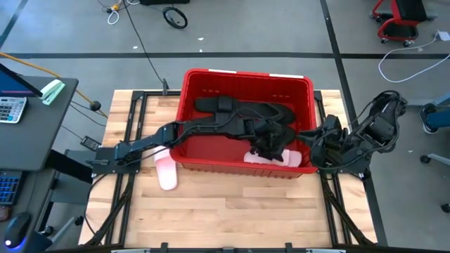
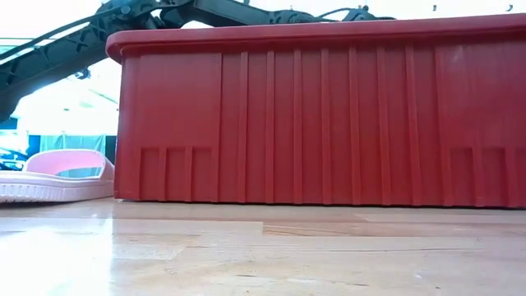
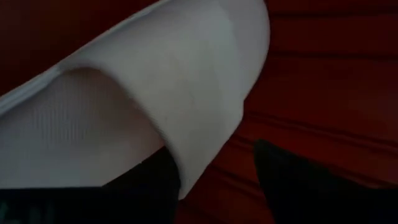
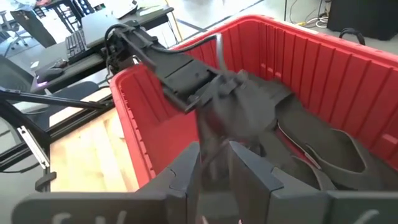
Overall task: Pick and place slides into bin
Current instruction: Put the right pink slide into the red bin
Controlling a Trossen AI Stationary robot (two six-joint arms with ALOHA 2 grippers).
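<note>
The red bin (image 1: 246, 76) stands on the far half of the wooden table, with black slides (image 1: 232, 109) lying in it. A pale pink slide (image 1: 278, 159) lies in its near right corner. My left gripper (image 1: 271, 146) reaches down into the bin just over this slide and is open; up close, the slide's wide band (image 3: 186, 81) fills the left wrist view. A second pink slide (image 1: 166, 173) rests sole down on the table left of the bin. My right gripper (image 4: 214, 158) hovers by the bin's right rim, its fingers a little apart with nothing between them. My left gripper has its fingers spread at the pink slide's band. One finger (image 3: 146, 186) lies right by the band's edge (image 3: 186, 177); the other finger (image 3: 305, 186) stands apart over the bin's red floor. I cannot tell whether the near finger touches the band.
The bin's tall ribbed wall (image 2: 329, 123) blocks the low view of its inside. Bare wood (image 1: 239, 211) stretches along the table's near half. A desk with a calculator (image 1: 10, 109) stands to the left, and cables and a red chair base (image 1: 397, 28) are on the floor behind.
</note>
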